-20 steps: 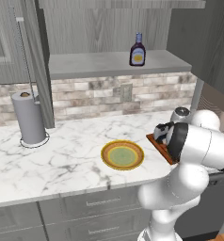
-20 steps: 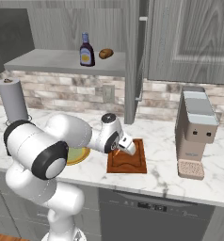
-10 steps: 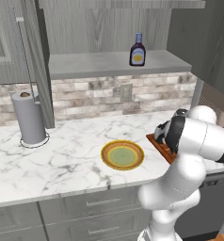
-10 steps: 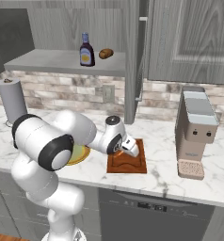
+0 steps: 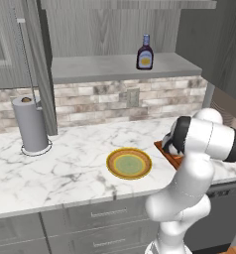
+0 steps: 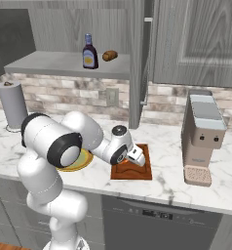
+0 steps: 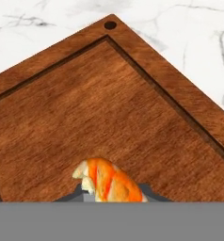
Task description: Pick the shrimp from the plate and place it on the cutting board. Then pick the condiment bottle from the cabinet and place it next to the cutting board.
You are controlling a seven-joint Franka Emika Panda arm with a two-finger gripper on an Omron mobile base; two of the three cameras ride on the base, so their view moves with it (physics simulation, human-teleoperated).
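White marble counter [image 5: 65, 171] w/ grey veining is running along a stone-brick backsplash [image 5: 105, 101] w/ an outlet [image 5: 133, 96] set in it; grey drawers [image 5: 97, 215] are sitting under the counter, dishwasher [image 6: 154, 215] below at the right. Paper towel roll [image 5: 30, 124] is standing upright on its holder near the wall, coffee machine [image 6: 202, 136] standing on the counter at the right end. Light is falling evenly, soft shadows.
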